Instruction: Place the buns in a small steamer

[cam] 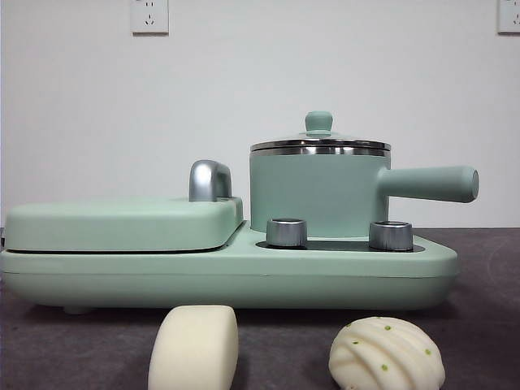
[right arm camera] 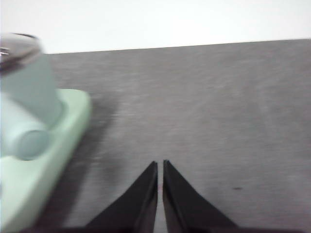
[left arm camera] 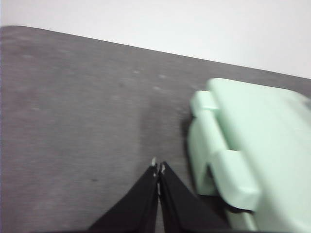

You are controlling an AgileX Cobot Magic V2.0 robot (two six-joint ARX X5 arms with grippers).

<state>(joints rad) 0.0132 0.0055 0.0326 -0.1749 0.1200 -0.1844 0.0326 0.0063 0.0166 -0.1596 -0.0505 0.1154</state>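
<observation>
Left gripper has its jaws pressed together, nothing between them, over bare grey table, with the end of the mint-green cooker base just beside it. Right gripper likewise: jaws closed on nothing, above bare table, with the small steamer blurred at the left of its frame. Neither gripper appears in the front view.

Buns: smooth cream-white bun sits bottom centre-left of the front frame, standing on edge on the table, partly cut by the lower border. Ridged shell-shaped bun with green specks sits bottom right, apart from the smooth one. Both lie on the table in front of the cooker base, not touching it.

Small steamer stands centre-right of the front frame on the base, lid on, green knob on top, straight handle pointing right. Two steel dials show at its foot.

Flat griddle lid with chrome handle fills the left half of the base. White wall behind, with sockets at top left and top right.
</observation>
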